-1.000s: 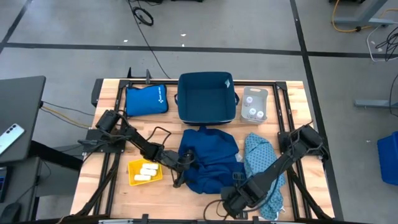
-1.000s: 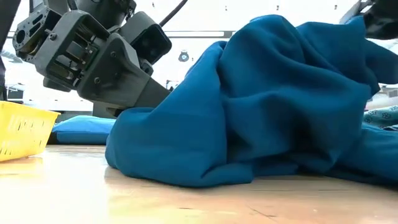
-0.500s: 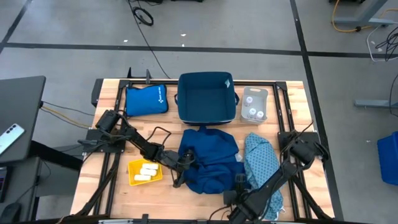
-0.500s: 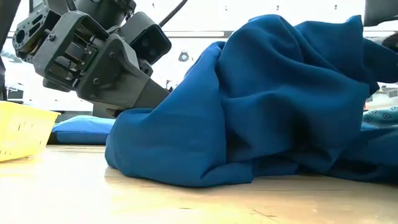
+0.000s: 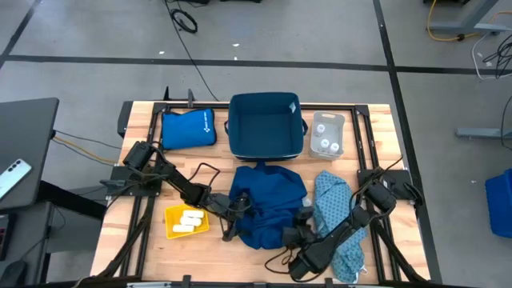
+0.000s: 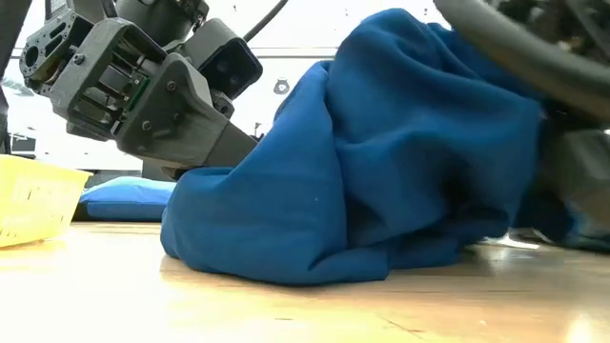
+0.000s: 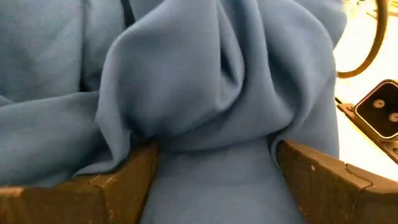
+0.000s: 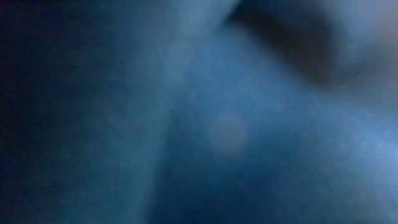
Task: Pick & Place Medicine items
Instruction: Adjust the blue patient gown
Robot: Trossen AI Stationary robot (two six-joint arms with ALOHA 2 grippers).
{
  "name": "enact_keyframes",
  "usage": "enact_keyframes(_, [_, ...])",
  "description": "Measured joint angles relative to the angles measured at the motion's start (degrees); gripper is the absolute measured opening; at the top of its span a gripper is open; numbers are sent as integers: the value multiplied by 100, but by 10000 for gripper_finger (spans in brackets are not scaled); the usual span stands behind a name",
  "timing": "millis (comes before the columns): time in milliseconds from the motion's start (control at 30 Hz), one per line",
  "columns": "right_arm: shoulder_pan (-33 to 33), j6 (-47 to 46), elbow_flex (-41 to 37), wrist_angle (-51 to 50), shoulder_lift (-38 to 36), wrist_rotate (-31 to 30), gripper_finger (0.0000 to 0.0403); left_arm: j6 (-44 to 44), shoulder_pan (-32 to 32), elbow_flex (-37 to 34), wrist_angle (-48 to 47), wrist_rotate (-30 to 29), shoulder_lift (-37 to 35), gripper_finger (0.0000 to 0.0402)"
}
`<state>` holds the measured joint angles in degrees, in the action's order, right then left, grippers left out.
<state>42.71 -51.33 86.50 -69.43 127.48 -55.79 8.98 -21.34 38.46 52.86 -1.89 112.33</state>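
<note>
Cream-white packs (image 5: 190,220) lie in the yellow tray (image 5: 171,230) near the table's near left. Small round whitish bottles (image 5: 325,146) stand in a clear container (image 5: 328,120) at the far right. A crumpled dark blue cloth (image 5: 268,200) lies heaped on the table's middle. My left gripper (image 5: 230,214) is low at the cloth's left edge, fingers open around a fold (image 7: 214,186). My right gripper (image 5: 292,238) is at the cloth's near right edge. The right wrist view shows only blurred blue cloth, so its fingers are hidden. My left gripper has a bunched fold of the dark blue cloth (image 7: 211,130) between its open fingers (image 7: 124,180). The cloth lies against the inner side of both. The fingers come in level from the table's left, low over the table. The cloth rests slack on the table (image 6: 286,305).
A patterned light blue cloth (image 5: 336,212) lies to the right of the dark one, under my right arm. A dark blue bin (image 5: 266,98) and a flat blue pouch (image 5: 187,128) sit along the far edge. Bare wood shows at the near left (image 5: 144,256).
My right arm has swung in from the near edge toward the dark blue cloth, and its gripper now stands against the cloth's near right edge. In the low view the arm now covers the cloth's right part, which looks bunched inward. My left arm has kept still.
</note>
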Motion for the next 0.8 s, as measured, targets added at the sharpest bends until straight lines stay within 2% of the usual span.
enact_keyframes(100, [-104, 541, 0, 256, -2, -730, 153, 1, 0, 0, -4, 0, 0, 338])
enact_keyframes(200, [-187, 1509, 2, 758, -9, -1379, 153, 1, -2, -2, -7, 0, 0, 338])
enact_keyframes(367, [-311, 3984, 4, 2091, -15, -1644, 153, 1, -2, -4, -9, 7, 0, 338])
enact_keyframes(467, [-401, 5244, 7, 3130, -25, -1315, 153, 1, -2, -4, -13, 19, 0, 338])
enact_keyframes(633, [-664, 6970, 11, 4799, -31, 197, 153, 6, -5, -14, -69, 42, 2, 338])
enact_keyframes(800, [-1001, 7932, 19, 5085, -37, 510, 155, 10, -7, -19, -74, 21, 4, 338])
